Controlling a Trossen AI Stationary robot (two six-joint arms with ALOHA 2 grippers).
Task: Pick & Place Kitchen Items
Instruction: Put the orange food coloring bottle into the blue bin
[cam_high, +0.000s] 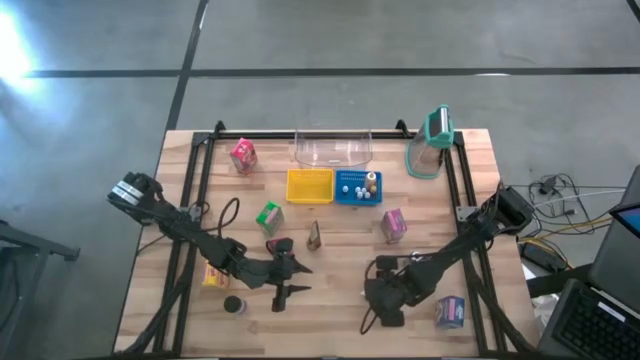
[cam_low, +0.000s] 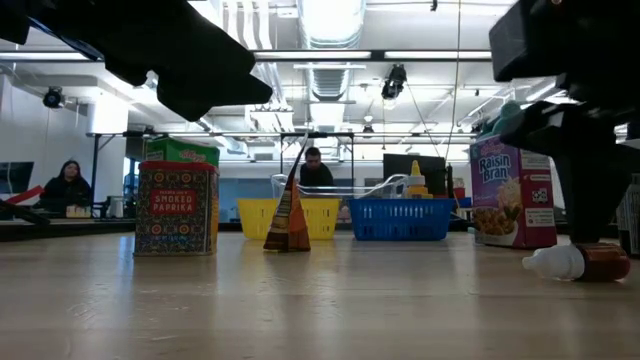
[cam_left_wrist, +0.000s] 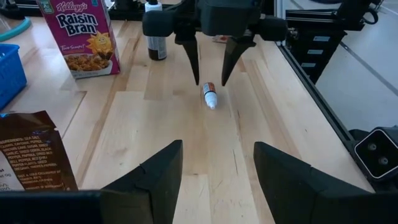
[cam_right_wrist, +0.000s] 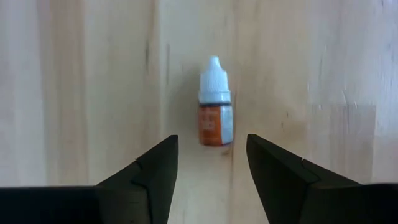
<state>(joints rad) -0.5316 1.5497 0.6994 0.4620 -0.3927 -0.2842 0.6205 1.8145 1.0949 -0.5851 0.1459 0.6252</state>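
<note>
A small bottle (cam_right_wrist: 215, 118) with a white cap and an orange label lies on its side on the wooden table, near the right front. My right gripper (cam_right_wrist: 211, 140) hangs open just above it, pointing down, one finger on either side and touching nothing. The left wrist view shows that same gripper (cam_left_wrist: 210, 79) over the bottle (cam_left_wrist: 210, 97). My left gripper (cam_left_wrist: 217, 147) waits open and empty near the table's middle front (cam_high: 290, 278), pointing toward the bottle. In the low view the bottle (cam_low: 578, 262) rests on the table under the right gripper's dark fingers.
A Raisin Bran box (cam_left_wrist: 81, 37) and a dark bottle (cam_left_wrist: 157, 45) stand behind the small bottle. A brown pouch (cam_high: 314, 235), a paprika tin (cam_low: 177, 208), cartons (cam_high: 268, 215), yellow (cam_high: 310, 185) and blue (cam_high: 357, 187) baskets and a teal-lidded jug (cam_high: 430, 145) stand farther back.
</note>
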